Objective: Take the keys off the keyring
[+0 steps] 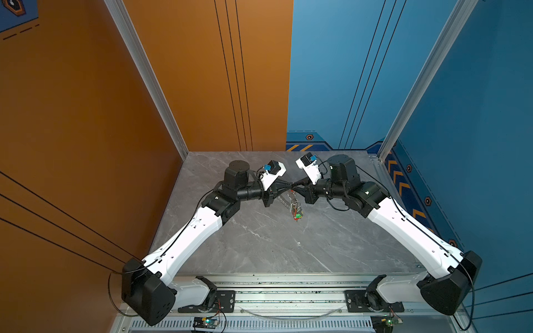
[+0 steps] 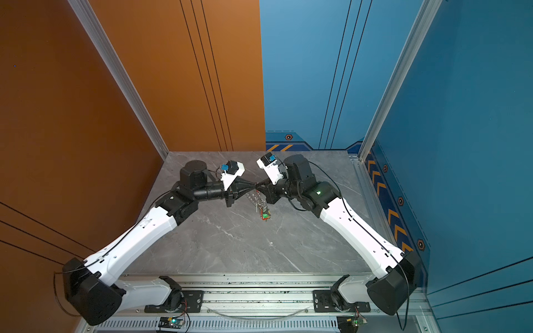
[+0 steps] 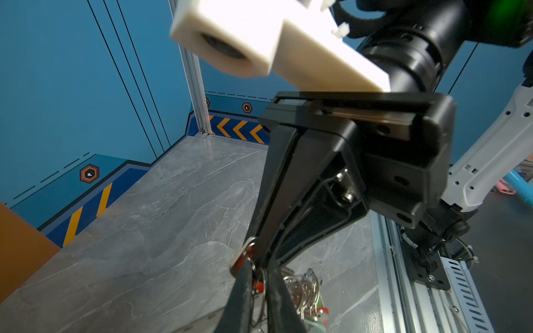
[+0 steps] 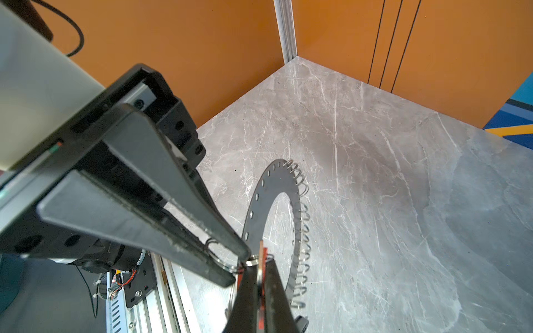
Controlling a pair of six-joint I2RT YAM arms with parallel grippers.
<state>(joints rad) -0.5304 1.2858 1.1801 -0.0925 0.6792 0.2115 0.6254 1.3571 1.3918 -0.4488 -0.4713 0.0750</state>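
2 robot arms are meeting tip to tip above the far middle of the grey marble bench (image 1: 259, 248). The right end effector (image 4: 261, 265) is clamping a red-tagged key (image 4: 261, 250) edge-on. The left end effector (image 4: 238, 267) is straddling a wire split ring (image 4: 215, 250), jaws narrowly parted; whether it is pinching cannot be told. The keyring (image 4: 277, 178) is hanging just below them, the other keys (image 1: 297, 212) dangling at its near end.
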